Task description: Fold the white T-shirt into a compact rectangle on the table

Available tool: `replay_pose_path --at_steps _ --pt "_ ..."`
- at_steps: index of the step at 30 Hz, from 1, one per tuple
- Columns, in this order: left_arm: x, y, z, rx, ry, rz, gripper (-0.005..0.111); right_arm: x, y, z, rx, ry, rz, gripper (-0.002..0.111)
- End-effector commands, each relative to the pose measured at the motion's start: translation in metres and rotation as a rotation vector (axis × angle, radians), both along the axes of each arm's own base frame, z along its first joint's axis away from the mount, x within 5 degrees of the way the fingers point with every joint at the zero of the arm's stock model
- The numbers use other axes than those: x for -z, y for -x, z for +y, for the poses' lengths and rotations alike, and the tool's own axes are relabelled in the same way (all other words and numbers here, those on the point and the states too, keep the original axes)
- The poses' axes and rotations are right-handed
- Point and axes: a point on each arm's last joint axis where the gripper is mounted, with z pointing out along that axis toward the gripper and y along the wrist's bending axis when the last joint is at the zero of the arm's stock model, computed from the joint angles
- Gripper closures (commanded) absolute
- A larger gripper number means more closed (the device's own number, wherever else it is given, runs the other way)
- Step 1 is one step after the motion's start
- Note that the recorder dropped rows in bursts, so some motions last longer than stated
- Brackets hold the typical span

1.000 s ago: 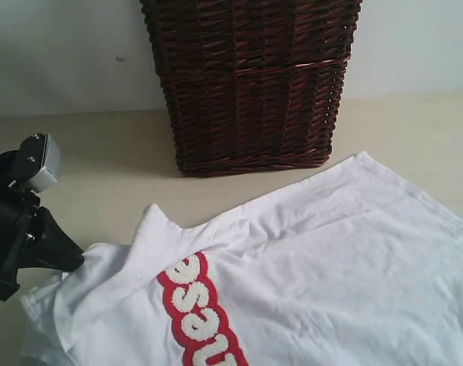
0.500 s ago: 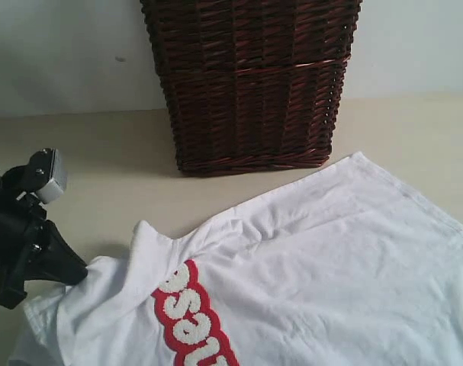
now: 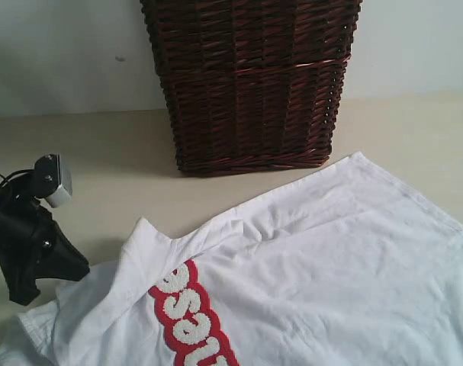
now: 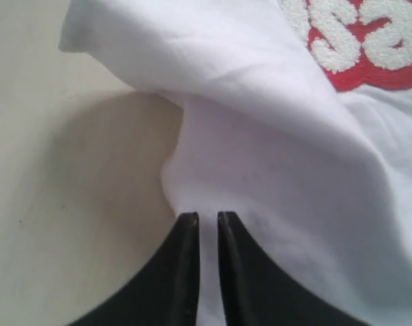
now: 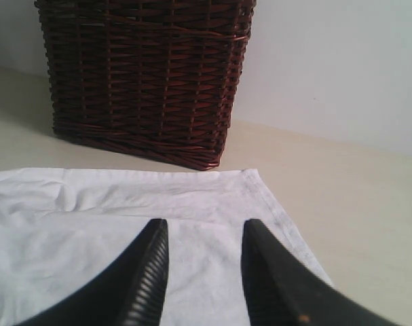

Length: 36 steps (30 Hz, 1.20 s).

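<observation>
Here the table (image 3: 101,152), pale and smooth, fills the whole foreground and runs back to a light wall (image 3: 56,53). The white T-shirt (image 3: 330,267) lies spread over most of the table's near and right part in the exterior view, wrinkled, with one corner pointing toward the back right and its left portion folded over on itself into a raised flap. A dark brown wicker basket (image 3: 250,84) stands upright at the back, near the shirt's far edge but apart from it. The left gripper (image 4: 207,217) sits low at the shirt's left edge, its black fingers touching the cloth where the flap begins; the jaws stand almost together with only a thin slit between them, and I cannot tell whether any fabric is caught in that slit. The right gripper (image 5: 202,231) is held high and nearly level, facing across the shirt, jaws spread well apart with nothing between them. Fuzzy white lettering (image 3: 187,316) outlined in red runs across the shirt just right of the folded flap.
</observation>
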Motion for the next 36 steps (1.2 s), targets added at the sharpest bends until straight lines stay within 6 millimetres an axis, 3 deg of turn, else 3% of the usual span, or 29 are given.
replay_pose_path --at_steps 1,9,13,16,19,25,30,36 --pt "0.001 -0.006 -0.001 -0.02 0.0 -0.05 0.088 0.001 0.0 0.0 0.006 -0.001 -0.004 0.072" --pt "0.023 -0.008 -0.001 0.005 -0.006 -0.025 0.076 0.001 0.0 0.0 0.006 -0.001 -0.004 0.072" --pt "0.029 -0.01 0.0 -0.003 -0.026 -0.023 0.076 0.001 0.0 0.0 0.006 -0.001 -0.004 0.072" --pt "0.03 -0.012 0.002 -0.021 -0.049 -0.044 0.087 0.001 0.0 0.0 0.006 -0.001 -0.004 0.072" --pt "0.03 -0.013 0.003 -0.028 -0.06 -0.053 0.105 0.001 0.0 0.0 0.006 -0.001 -0.004 0.072" --pt "0.03 -0.013 0.003 -0.027 -0.06 -0.054 0.107 0.001 0.0 0.0 0.006 -0.001 -0.004 0.072" --pt "0.023 -0.021 0.007 -0.104 -0.097 -0.129 0.107 0.001 0.0 0.0 0.006 -0.001 -0.004 0.072" --pt "-0.006 -0.052 0.024 -0.286 -0.238 -0.377 0.107 0.001 0.0 0.0 0.006 -0.001 -0.004 0.072"
